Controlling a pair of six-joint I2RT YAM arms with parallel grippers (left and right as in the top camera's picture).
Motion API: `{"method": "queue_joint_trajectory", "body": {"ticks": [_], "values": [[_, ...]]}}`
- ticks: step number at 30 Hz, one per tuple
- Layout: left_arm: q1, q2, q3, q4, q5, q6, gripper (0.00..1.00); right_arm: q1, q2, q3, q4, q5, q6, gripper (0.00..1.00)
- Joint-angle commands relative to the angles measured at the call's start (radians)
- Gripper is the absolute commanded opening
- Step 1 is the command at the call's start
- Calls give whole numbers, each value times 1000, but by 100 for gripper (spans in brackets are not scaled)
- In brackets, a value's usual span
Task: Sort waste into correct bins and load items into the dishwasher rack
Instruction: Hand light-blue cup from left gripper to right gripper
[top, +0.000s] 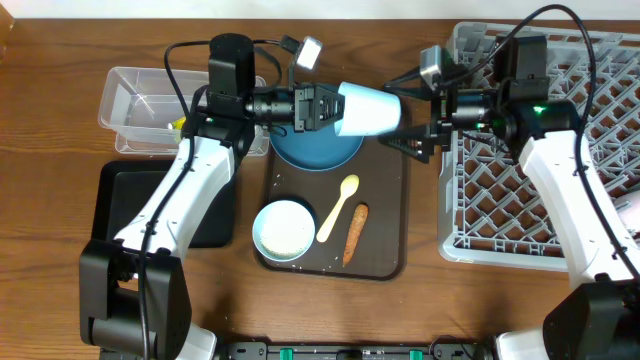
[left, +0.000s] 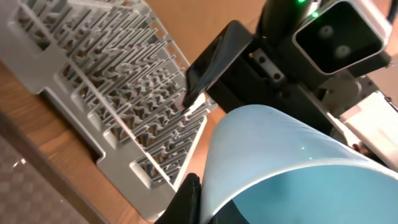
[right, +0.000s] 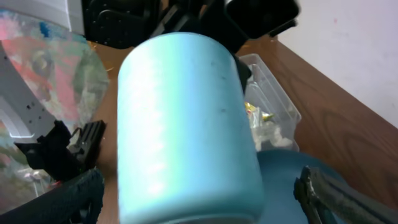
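- My left gripper (top: 318, 107) is clamped on the rim of the blue cup (top: 370, 108), holding it sideways in the air.
- My right gripper (top: 410, 125) stands spread wide around the cup's far end, not closed on it.
- The dishwasher rack (top: 560, 170) behind my right hand shows a whitish item at its right edge.
- Under the cup sits the dark blue plate (top: 310, 152). Below it the bowl (top: 283, 228), spoon (top: 338, 208) and carrot stick (top: 354, 232) wait on the brown tray (top: 390, 220).
- The clear tub (top: 125, 95) behind my left hand holds the yellow-green wrapper (top: 178, 124) and white scraps.
- The black tray (top: 125, 200) looks empty.
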Motion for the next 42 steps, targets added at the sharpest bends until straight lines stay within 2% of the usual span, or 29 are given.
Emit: {"method": "queue_joint_trajectory", "body": {"ticks": [1, 6, 26, 28, 34, 39, 40, 41, 42], "values": [[-2, 0, 13, 36, 43, -55, 6, 24, 3, -6, 8, -32, -16, 95], [-2, 0, 13, 50, 43, -70, 6, 40, 3, -6, 21, -32, -16, 85], [-2, 0, 13, 50, 43, -73, 6, 66, 3, -6, 91, -47, -16, 80], [-2, 0, 13, 50, 43, -73, 6, 71, 3, -6, 92, -47, -16, 76], [-2, 0, 13, 50, 43, -73, 6, 74, 3, -6, 100, -47, -16, 54], [-2, 0, 13, 50, 43, -73, 6, 73, 3, -6, 99, -43, -16, 52], [-2, 0, 13, 50, 43, -73, 8, 73, 3, -6, 98, -40, -16, 52], [-2, 0, 13, 50, 42, -72, 14, 73, 3, -6, 98, -37, -11, 52], [-2, 0, 13, 50, 42, -72, 27, 73, 3, -6, 98, -21, 10, 52]]}}
